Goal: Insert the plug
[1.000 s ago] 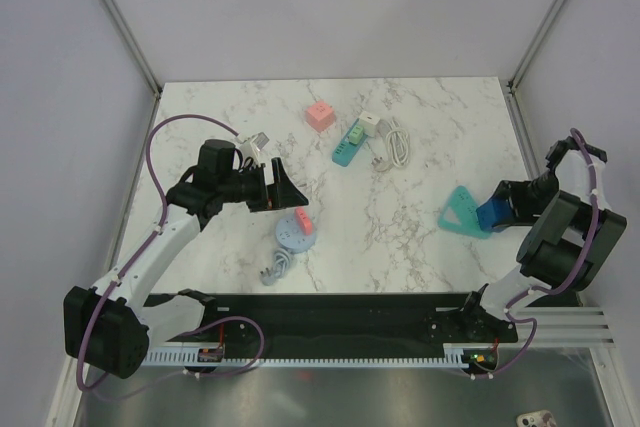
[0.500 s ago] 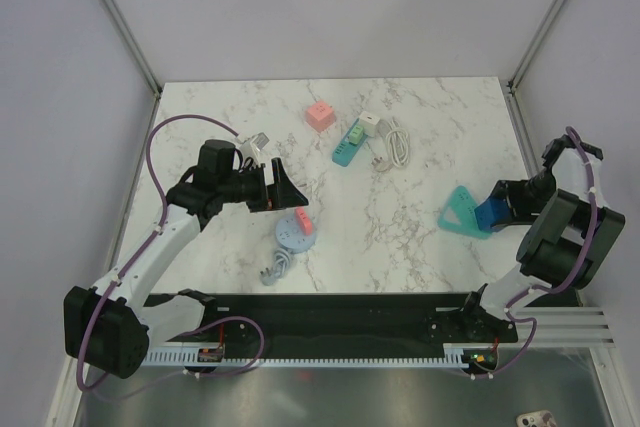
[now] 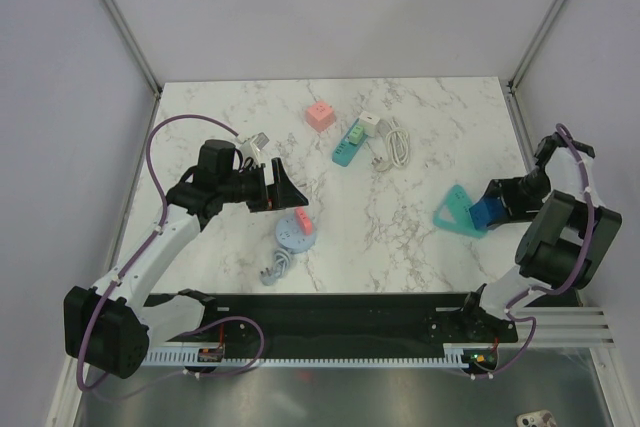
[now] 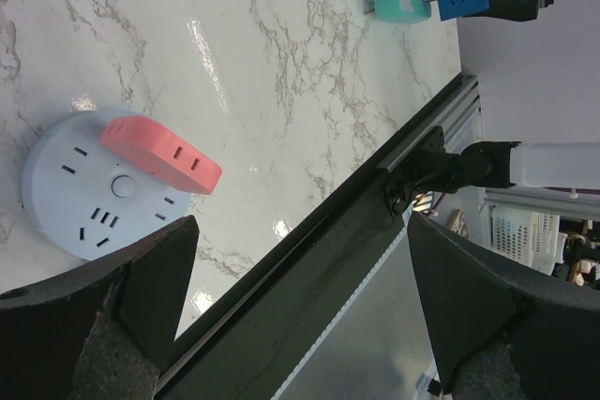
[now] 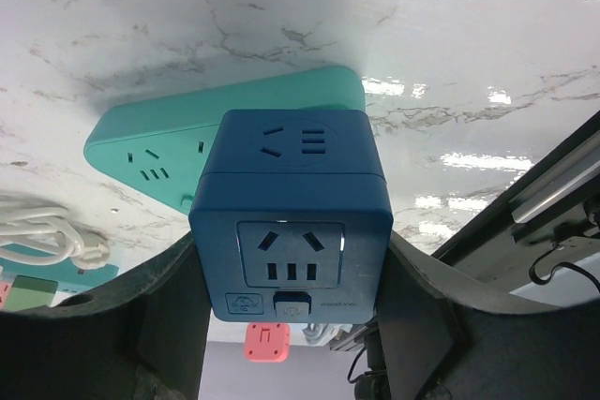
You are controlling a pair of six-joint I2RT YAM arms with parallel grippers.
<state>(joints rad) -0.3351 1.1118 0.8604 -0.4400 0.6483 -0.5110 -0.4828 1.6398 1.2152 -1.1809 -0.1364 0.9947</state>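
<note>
My right gripper (image 3: 496, 207) is shut on a dark blue cube adapter (image 3: 486, 211), which fills the right wrist view (image 5: 291, 203) between my fingers (image 5: 169, 316). The cube's far end meets a teal triangular power strip (image 3: 454, 211) lying on the marble, also in the right wrist view (image 5: 159, 147). Whether its prongs are in a socket is hidden. My left gripper (image 3: 285, 190) is open and empty above a round pale-blue socket (image 3: 291, 234) with a pink plug (image 3: 303, 218) on it. Both show in the left wrist view: the socket (image 4: 84, 203) and the plug (image 4: 159, 155).
A pink cube (image 3: 320, 115) sits at the back. A teal-green strip (image 3: 347, 146) with a white adapter (image 3: 371, 124) and white cable (image 3: 393, 147) lies beside it. The round socket's grey cable (image 3: 277, 267) trails toward the black rail (image 3: 330, 312) at the near edge.
My right gripper has moved slightly left with the blue cube, and the teal strip has shifted a little left with it. The left arm has not moved.
</note>
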